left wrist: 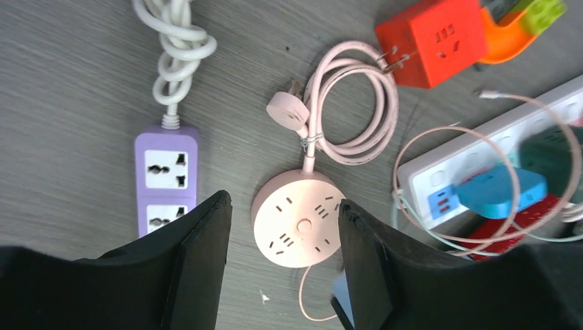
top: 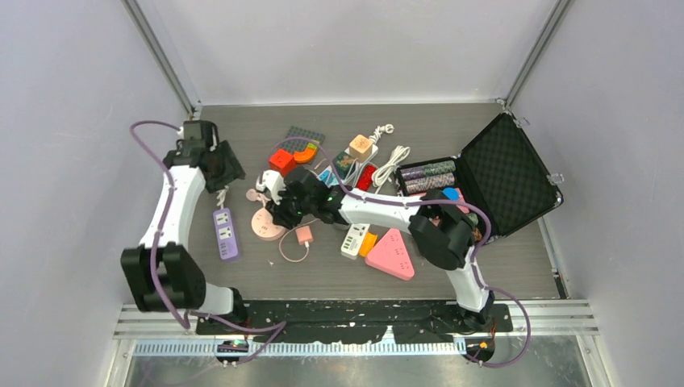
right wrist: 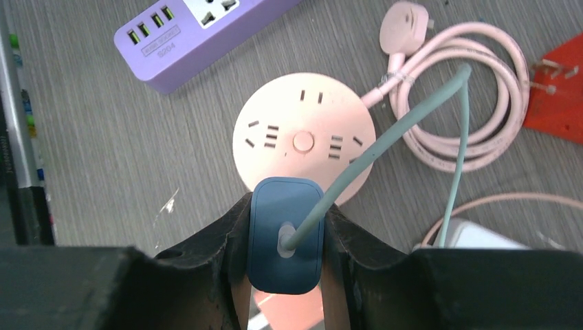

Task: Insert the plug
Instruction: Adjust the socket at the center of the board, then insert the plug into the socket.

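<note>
My right gripper (right wrist: pixel 287 206) is shut on a dark blue plug (right wrist: pixel 285 237) with a pale green cable (right wrist: pixel 392 134). It holds the plug just above the near edge of the round pink socket (right wrist: pixel 302 134). That socket lies flat on the table with its slots facing up. In the top view the right gripper (top: pixel 282 208) is over the socket (top: pixel 264 226). My left gripper (left wrist: pixel 282 206) is open and empty, hovering beyond and to the left of the same socket (left wrist: pixel 299 227), which shows between its fingers.
A purple power strip (top: pixel 226 234) lies left of the socket. The socket's coiled pink cord (right wrist: pixel 454 103), a red cube adapter (left wrist: pixel 433 41) and a white power strip (left wrist: pixel 481 158) lie beyond. An open black case (top: pixel 508 173) stands at the right. A pink triangular block (top: pixel 393 254) lies in front.
</note>
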Motion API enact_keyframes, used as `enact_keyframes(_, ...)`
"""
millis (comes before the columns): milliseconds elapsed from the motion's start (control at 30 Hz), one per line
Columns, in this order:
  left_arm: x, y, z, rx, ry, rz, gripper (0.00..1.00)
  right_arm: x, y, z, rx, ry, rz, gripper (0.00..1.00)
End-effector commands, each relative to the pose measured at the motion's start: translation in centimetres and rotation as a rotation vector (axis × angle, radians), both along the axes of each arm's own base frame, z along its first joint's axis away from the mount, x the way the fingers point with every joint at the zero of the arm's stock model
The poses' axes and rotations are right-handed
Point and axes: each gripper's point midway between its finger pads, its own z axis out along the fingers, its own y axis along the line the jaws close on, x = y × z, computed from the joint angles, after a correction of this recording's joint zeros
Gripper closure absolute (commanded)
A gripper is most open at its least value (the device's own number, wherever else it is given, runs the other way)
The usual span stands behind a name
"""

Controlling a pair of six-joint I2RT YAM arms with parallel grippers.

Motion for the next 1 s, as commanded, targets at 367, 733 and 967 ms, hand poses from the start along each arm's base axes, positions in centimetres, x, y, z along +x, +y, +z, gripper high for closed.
enact_keyframes(367, -6.0, -0.4, 6.4, -0.069, -0.165, 0.046, 0.40, 4.2, 4.5, -1.2, -0.009, -0.034, 0.083, 0.95)
enact_keyframes(733, -7.1, -0.4, 6.4, -0.061, -0.148, 0.024, 0.40, 3.7, 4.8, -3.2, -0.012, 0.021, 0.143, 0.95)
enact_keyframes(967, -7.2, -0.4, 5.7, -0.063, -0.125, 0.020, 0.40, 3.9, 5.5, -2.0, 0.075, 0.057, 0.076, 0.95)
